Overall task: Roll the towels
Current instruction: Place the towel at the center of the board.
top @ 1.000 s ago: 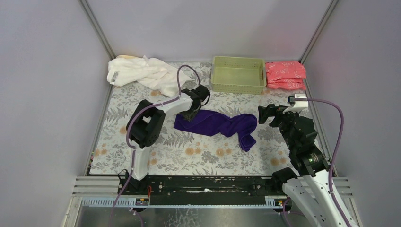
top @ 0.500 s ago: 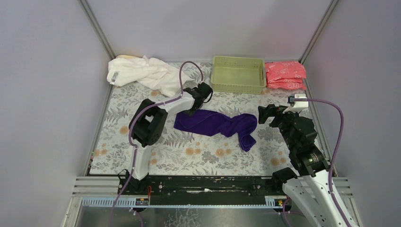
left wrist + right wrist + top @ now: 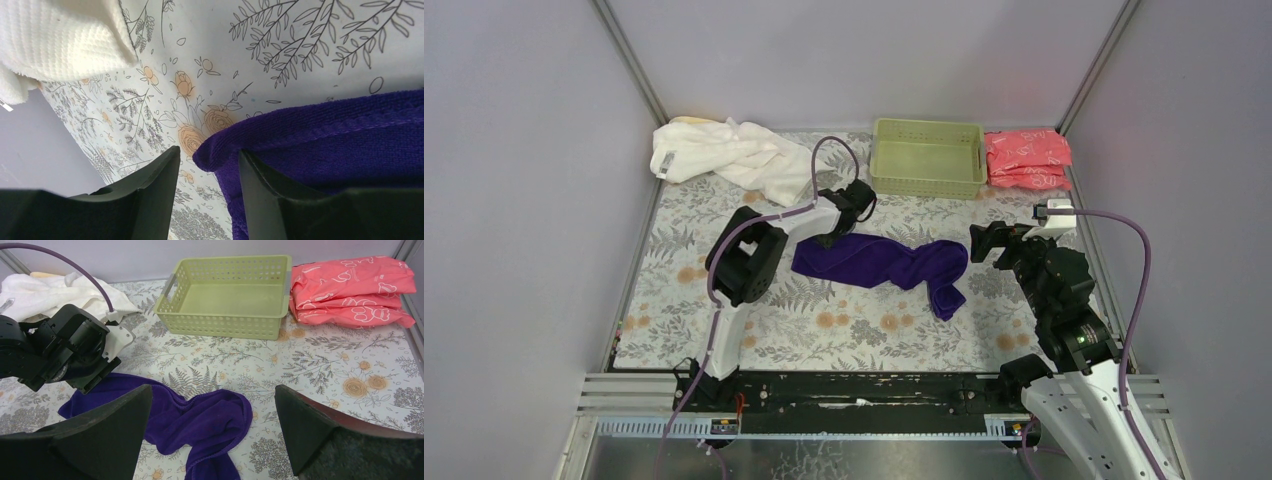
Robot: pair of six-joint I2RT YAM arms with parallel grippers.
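Observation:
The dark purple towel [image 3: 884, 265] lies bunched across the middle of the mat, its right end folded toward the front. My left gripper [image 3: 829, 238] is down at the towel's far left corner. In the left wrist view the corner of the purple towel [image 3: 325, 135] pokes into the gap of the left gripper [image 3: 209, 152], whose jaws are open and not pinching the cloth. My right gripper [image 3: 214, 390] hovers wide open to the right of the purple towel [image 3: 210, 420]. The white towel [image 3: 724, 155] is crumpled at the back left. A pale yellow towel [image 3: 689, 121] peeks out behind it.
A light green basket [image 3: 927, 158] stands at the back centre, with pink-red packets [image 3: 1027, 158] to its right. Grey walls close in on both sides. The right gripper [image 3: 982, 240] hangs by the towel's right end.
The left arm's elbow has swung to the right and its gripper has edged slightly back at the purple towel's left corner. The right arm and the towels have not moved.

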